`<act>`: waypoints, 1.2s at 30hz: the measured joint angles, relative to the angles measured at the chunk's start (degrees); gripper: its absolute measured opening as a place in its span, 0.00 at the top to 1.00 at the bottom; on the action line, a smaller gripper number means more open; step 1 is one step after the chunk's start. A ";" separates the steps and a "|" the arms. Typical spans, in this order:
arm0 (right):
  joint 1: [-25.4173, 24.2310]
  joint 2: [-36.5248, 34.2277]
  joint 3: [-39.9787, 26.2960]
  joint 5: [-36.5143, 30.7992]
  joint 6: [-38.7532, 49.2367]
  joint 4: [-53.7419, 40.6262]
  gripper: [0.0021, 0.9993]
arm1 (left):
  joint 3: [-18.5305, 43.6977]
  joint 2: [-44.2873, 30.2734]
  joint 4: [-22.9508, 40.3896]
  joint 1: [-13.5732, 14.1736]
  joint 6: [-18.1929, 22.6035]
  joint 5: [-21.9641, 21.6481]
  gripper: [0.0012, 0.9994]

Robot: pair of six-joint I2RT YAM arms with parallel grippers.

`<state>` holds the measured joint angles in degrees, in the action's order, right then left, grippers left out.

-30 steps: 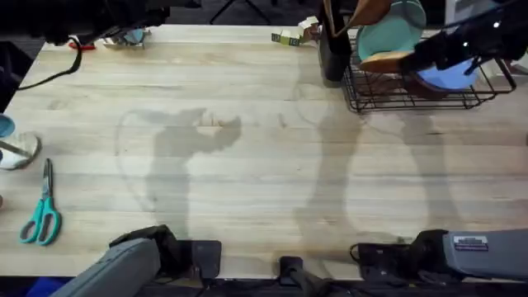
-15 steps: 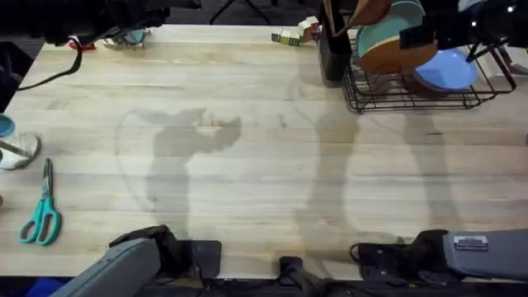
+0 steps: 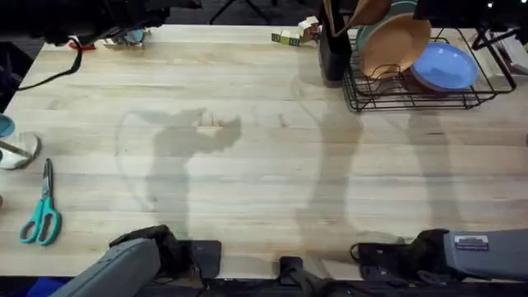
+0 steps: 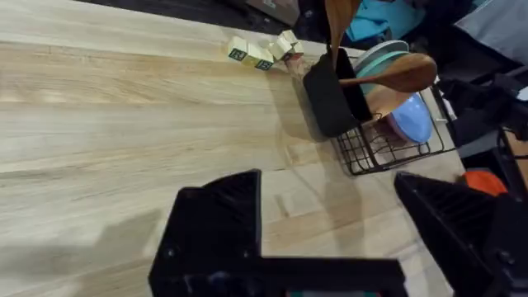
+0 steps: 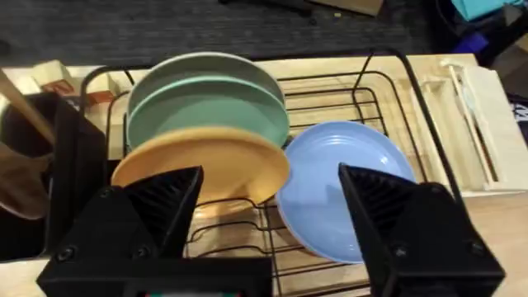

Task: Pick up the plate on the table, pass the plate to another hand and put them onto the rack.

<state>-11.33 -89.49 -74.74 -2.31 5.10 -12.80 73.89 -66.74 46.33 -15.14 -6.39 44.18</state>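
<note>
The orange-tan plate (image 3: 396,45) (image 5: 202,165) stands on edge in the black wire rack (image 3: 410,101) (image 5: 396,82), leaning against two teal plates (image 5: 206,103). A light-blue plate (image 3: 446,66) (image 5: 346,190) leans beside it in the rack. My right gripper (image 5: 271,177) hovers just in front of the rack, open, with nothing between its fingers (image 5: 157,206); the plate is apart from them. My left gripper (image 4: 326,181) is open and empty, high over the pale wooden table (image 3: 247,148), far from the rack (image 4: 388,144).
A black utensil holder (image 3: 333,49) with wooden spoons stands against the rack's left side. Small wooden blocks (image 3: 289,36) lie at the back edge. Teal scissors (image 3: 41,216) and a cup (image 3: 12,147) sit at the far left. A small wooden stand (image 5: 478,124) is right of the rack.
The right gripper carried the orange plate over the rack, tipped it upright into a slot, let go and drew back. The left arm has not moved.
</note>
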 joint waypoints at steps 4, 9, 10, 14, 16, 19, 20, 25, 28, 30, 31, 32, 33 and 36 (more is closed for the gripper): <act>0.00 0.27 0.00 0.22 -0.88 -0.19 0.00 | 0.00 0.00 0.00 0.00 0.00 0.00 0.01; 0.01 4.41 0.00 0.24 -1.23 -4.54 0.01 | 0.00 0.00 -0.02 0.00 0.00 0.00 0.01; 0.00 5.77 0.00 0.24 -1.31 -5.95 0.01 | 0.00 0.00 0.00 0.00 0.00 0.00 0.01; 0.19 10.62 0.00 0.22 -1.55 -11.50 0.01 | 0.00 0.00 0.00 0.00 -0.02 0.02 0.01; 0.63 12.56 0.00 0.22 -1.74 -14.28 0.00 | 0.00 -0.01 -0.02 0.00 -0.01 0.02 0.00; 2.23 14.87 0.00 0.23 -1.75 -17.91 0.00 | 0.00 0.00 -0.07 0.00 -0.01 0.01 0.01; 3.02 15.70 0.00 0.24 -1.75 -19.01 0.00 | 0.00 0.00 -0.12 0.00 -0.01 0.00 0.01; 6.33 19.23 0.00 0.26 -1.75 -21.97 0.00 | 0.00 0.00 -0.24 0.00 0.00 0.02 0.01; 7.90 21.22 0.00 0.36 -1.75 -22.21 0.00 | 0.00 0.00 -0.24 0.00 0.00 0.00 0.01; 8.74 22.23 0.00 0.42 -1.75 -22.21 0.00 | 0.00 0.00 -0.17 0.00 0.64 0.02 0.00; 9.24 22.70 0.00 0.42 -1.75 -22.23 0.00 | 0.00 0.00 0.01 0.00 1.47 0.02 0.00; 9.66 23.05 0.00 0.42 -1.75 -22.22 0.00 | 0.00 0.00 0.24 0.00 2.35 0.04 0.00; 10.10 23.35 0.00 0.42 -1.75 -22.25 0.00 | 0.00 0.00 0.49 0.00 3.42 0.07 0.00; 11.53 23.86 0.00 0.43 -1.76 -22.27 0.00 | 0.00 0.10 1.07 0.00 6.62 0.17 0.00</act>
<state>0.20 -65.63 -74.74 -1.88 3.35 -35.07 73.89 -66.64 47.40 -15.14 0.23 44.36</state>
